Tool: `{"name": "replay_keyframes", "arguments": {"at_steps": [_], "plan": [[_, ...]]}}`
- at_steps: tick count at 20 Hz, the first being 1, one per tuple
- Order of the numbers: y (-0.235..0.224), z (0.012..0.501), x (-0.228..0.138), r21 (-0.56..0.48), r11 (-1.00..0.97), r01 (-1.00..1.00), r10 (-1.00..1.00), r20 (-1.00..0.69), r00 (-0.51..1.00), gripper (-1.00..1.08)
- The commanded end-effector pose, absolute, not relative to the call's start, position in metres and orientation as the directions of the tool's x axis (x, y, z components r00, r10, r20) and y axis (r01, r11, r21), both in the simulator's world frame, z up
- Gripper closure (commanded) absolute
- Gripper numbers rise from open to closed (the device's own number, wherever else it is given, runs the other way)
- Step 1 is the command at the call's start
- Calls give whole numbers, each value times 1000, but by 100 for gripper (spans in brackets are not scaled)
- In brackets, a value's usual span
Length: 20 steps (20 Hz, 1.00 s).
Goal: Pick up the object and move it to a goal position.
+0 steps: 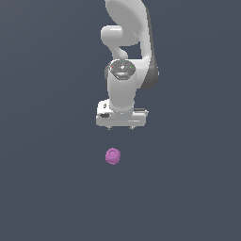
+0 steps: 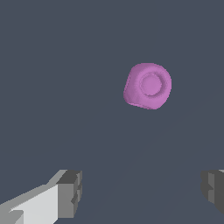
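Count on scene: one white robot arm (image 1: 126, 56), one gripper (image 1: 121, 127) carrying two grey-padded fingers (image 2: 70, 192) set wide apart, and one small magenta lumpy object (image 1: 112, 156) with one ring-like face.

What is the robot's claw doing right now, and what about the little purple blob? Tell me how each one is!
end effector: open, fingers spread wide apart, holding nothing, apart from the blob.
purple blob: lying free on the dark ground, not gripped, ring-like face turned toward the wrist camera.
robot arm: reaching down toward the ground, wrist pointing downward.
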<state>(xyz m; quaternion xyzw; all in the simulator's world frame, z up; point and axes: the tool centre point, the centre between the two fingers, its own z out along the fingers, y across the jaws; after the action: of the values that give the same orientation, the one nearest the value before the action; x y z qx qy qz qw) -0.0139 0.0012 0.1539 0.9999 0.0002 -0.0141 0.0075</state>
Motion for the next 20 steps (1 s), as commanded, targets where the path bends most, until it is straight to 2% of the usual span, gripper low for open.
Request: {"name": "replay_keyframes", "arguments": {"at_steps": [1, 13, 20], "plan": [[1, 154, -14, 15, -1000, 1, 0, -28, 1000, -92], [2, 160, -16, 25, -1000, -13, -14, -26, 1000, -92], [-3, 153, -4, 22, -999, -45, -46, -23, 999, -92]]}}
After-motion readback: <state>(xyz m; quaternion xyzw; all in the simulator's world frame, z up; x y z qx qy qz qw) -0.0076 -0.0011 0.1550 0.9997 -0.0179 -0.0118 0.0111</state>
